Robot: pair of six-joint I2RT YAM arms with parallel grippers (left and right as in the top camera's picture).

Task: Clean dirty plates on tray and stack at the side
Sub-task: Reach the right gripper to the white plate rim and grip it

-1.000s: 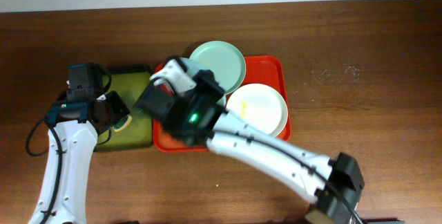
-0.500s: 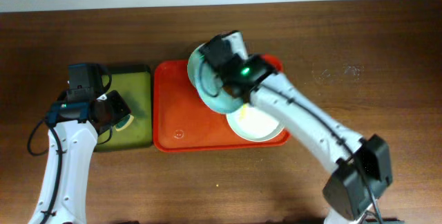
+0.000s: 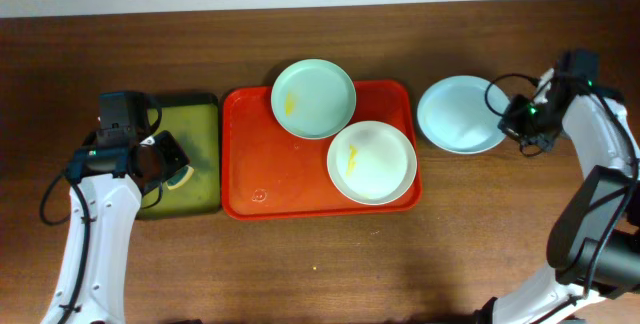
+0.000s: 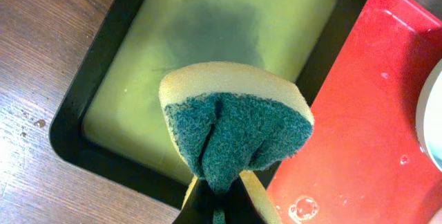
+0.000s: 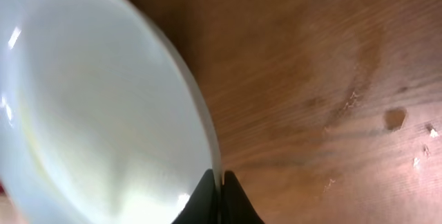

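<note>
The red-orange tray (image 3: 270, 164) holds the mint green plate (image 3: 313, 98) at its back edge and the cream white plate (image 3: 372, 162) at its right, both with yellow smears. The pale blue plate (image 3: 460, 114) is over the table right of the tray. My right gripper (image 3: 514, 122) is shut on its right rim, as the right wrist view shows (image 5: 219, 182) with the plate (image 5: 97, 113) filling the left. My left gripper (image 3: 172, 169) is shut on a green-and-yellow sponge (image 4: 231, 124) above the olive-green tray (image 4: 207, 58).
The smaller black-rimmed olive-green tray (image 3: 195, 124) sits left of the red tray. Water droplets lie on the red tray (image 4: 373, 134) near its front left. Bare brown table (image 3: 500, 234) lies to the right and front.
My right arm has swung from the tray's middle across to the right, carrying the pale blue plate off the tray to the table beside it. The left arm has not moved.
</note>
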